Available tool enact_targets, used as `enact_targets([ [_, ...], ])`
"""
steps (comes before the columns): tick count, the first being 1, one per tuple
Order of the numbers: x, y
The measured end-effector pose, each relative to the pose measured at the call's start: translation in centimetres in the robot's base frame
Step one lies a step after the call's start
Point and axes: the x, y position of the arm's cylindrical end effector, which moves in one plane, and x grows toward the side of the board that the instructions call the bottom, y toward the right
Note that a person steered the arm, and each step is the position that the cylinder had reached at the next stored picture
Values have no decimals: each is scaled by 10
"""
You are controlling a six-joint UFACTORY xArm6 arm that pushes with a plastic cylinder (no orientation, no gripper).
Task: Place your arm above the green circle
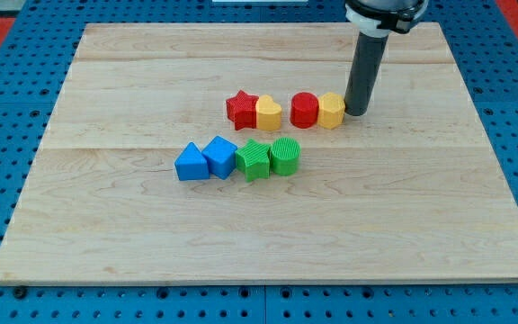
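The green circle [286, 155] sits near the board's middle, touching a green star [254, 159] on its left. My tip [356, 112] is on the board at the view's upper right, just right of a yellow hexagon [331, 111] and touching or nearly touching it. The tip is well above and to the right of the green circle. The dark rod rises from the tip toward the view's top edge.
A red circle [304, 109] touches the yellow hexagon's left side. A red star [241, 109] and a yellow heart [269, 113] sit together further left. A blue triangle [190, 163] and a blue cube [220, 157] lie left of the green star. The wooden board [106, 234] lies on a blue pegboard.
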Motion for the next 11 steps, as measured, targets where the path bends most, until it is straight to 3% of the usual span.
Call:
enact_targets([
  [3,2,-20],
  [4,2,5],
  [6,44,18],
  [11,45,-74],
])
